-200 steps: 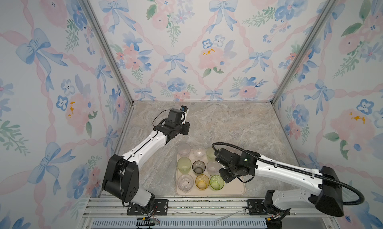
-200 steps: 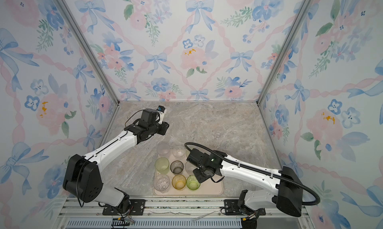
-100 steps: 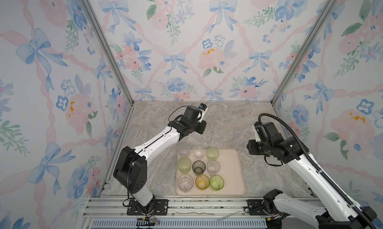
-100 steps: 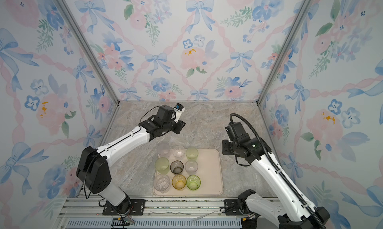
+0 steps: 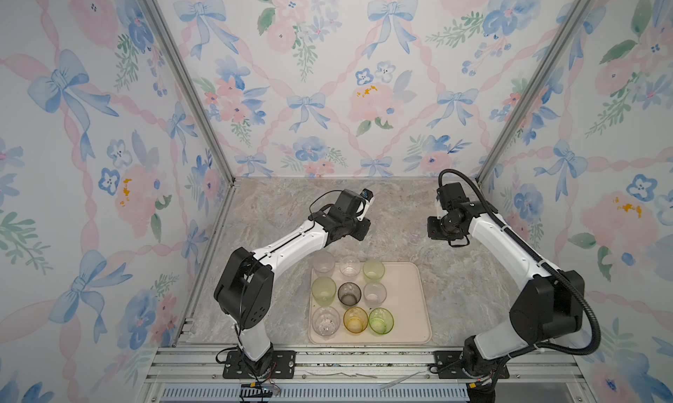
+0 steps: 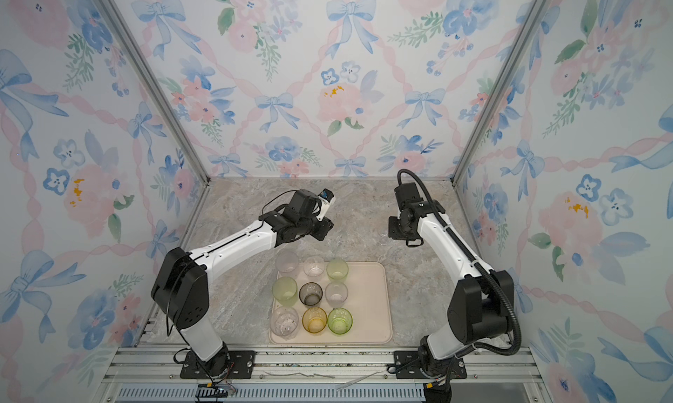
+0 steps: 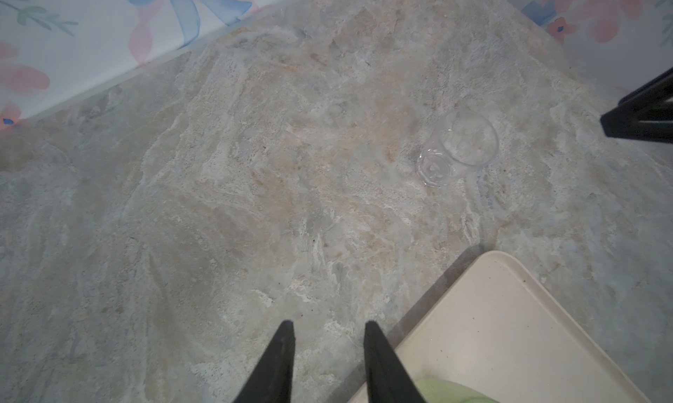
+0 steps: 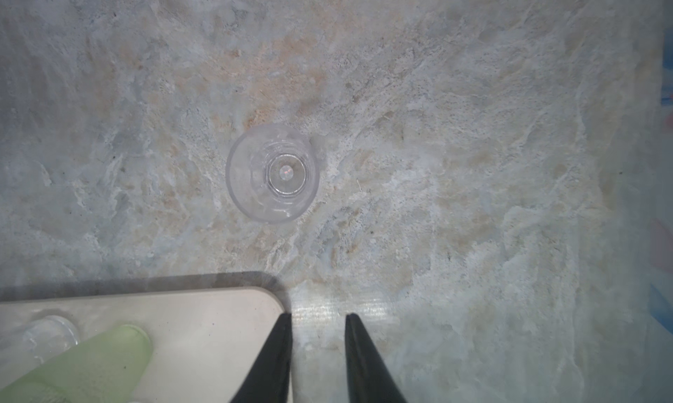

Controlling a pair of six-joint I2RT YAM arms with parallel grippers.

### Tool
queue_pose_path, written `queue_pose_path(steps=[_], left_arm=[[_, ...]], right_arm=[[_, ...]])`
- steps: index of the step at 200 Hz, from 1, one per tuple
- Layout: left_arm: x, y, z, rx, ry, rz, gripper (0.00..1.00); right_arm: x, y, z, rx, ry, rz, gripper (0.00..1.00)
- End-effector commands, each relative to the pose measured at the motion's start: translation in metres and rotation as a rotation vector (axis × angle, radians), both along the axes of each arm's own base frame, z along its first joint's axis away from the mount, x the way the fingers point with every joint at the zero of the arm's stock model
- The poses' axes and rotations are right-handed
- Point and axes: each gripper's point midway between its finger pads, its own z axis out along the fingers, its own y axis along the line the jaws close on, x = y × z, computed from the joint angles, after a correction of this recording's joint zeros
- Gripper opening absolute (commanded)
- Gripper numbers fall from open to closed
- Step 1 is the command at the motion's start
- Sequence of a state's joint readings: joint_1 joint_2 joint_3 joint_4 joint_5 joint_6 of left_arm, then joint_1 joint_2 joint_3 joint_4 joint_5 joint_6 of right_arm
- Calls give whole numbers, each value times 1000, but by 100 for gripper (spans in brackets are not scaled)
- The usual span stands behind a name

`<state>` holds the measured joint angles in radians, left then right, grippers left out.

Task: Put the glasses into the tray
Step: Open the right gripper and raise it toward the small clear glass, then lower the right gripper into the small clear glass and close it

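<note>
1. Nine glasses (image 5: 349, 293) stand in three rows on the tray (image 5: 404, 310), on its 9 o'clock side.
2. One clear glass (image 5: 414, 238) stands on the table (image 5: 276, 208), at 1 o'clock from the tray.
3. The left gripper (image 7: 326, 324) is narrowly parted and empty.
4. The right gripper (image 8: 318, 315) is narrowly parted and empty, at 3 o'clock of that glass.

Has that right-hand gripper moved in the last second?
Yes. The right gripper has left its spot over the tray and swung past its far right corner, now above the table near the lone clear glass.
</note>
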<state>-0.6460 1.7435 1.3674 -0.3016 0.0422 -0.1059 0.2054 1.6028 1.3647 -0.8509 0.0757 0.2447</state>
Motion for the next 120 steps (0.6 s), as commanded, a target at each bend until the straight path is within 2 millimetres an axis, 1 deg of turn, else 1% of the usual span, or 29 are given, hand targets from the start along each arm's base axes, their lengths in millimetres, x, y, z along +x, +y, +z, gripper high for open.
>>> queue_pose_path(steps=[1,25,59,90,103,120], left_arm=[[2,24,-3,6,17,45,35],[7,45,-5,5,23,88,35],[13,67,-1,4,13,139,35],[17,80,2,4,5,165,35],[17,83,4,2,0,170,35],[18,86,2,7,3,177,35]], right_arm=[[26,2,-1,39,-19,15,28],[41,1,-16,47,14,11,26],[52,0,-32,45,52,11,24],[57,-2,-43,36,77,12,24],[58,-2,-46,35,81,12,23],[58,-4,-50,33,88,10,23]])
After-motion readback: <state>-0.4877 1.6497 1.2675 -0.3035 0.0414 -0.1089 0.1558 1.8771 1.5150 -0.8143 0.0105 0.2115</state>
